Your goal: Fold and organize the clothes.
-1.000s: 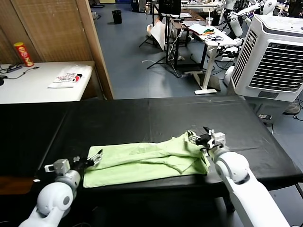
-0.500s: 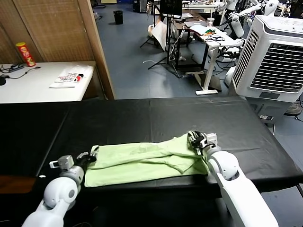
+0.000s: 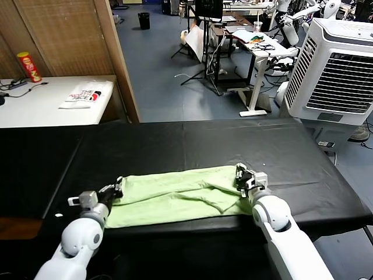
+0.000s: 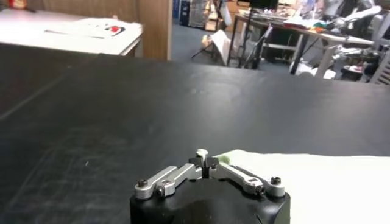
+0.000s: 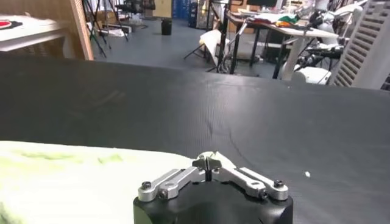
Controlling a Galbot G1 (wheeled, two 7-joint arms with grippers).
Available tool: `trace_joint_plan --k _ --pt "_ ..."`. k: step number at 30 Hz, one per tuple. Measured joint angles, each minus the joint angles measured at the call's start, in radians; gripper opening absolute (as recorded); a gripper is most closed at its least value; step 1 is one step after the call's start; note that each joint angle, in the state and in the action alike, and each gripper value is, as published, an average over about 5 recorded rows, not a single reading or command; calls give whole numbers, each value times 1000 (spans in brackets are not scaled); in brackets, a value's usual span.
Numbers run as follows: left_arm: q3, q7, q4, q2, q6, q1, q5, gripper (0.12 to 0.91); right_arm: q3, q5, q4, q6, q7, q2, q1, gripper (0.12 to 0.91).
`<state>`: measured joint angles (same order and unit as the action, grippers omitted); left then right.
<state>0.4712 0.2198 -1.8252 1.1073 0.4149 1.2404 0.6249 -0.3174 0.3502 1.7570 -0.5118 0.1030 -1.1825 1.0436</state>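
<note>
— Both grippers have come in over the last second and closed on the ends of the shirt point(image 3: 175, 195); its right end, bunched before, now lies flatter.

— Where does it lie?

— Stretched across the near part of the black table point(image 3: 192, 146), close to the front edge; plain pale green side up.

— And the left gripper point(image 3: 115, 190)?

— At the shirt's left edge; its wrist view shows the fingertips point(image 4: 203, 155) pinched together on the cloth's corner.

— The right gripper point(image 3: 245, 176)?

— At the right end; fingertips point(image 5: 207, 162) meet on a small peak of fabric; nothing else is touched.
</note>
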Motion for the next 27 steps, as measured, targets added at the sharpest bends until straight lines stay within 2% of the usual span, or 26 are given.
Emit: trace_joint_plan --k 3,5,7,10,18,27 --pt "12 0 -7 -13 -2 5 3 475 -14 1 48 -2 -5 15 32 686" --pt "24 2 -16 -22 -2 13 14 576 -24 4 84 -3 -7 22 55 758" --pt "40 6 -30 -25 0 27 30 686 -33 8 120 -3 -12 28 80 785" --pt "71 9 -63 -15 3 61 55 778 -42 12 169 -3 -19 35 116 796" --pt "133 12 -187 61 -13 207 46 798 -36 18 234 -3 -22 38 152 798" --pt "149 4 -203 138 -44 289 34 791 -27 18 252 -4 -23 38 161 798"
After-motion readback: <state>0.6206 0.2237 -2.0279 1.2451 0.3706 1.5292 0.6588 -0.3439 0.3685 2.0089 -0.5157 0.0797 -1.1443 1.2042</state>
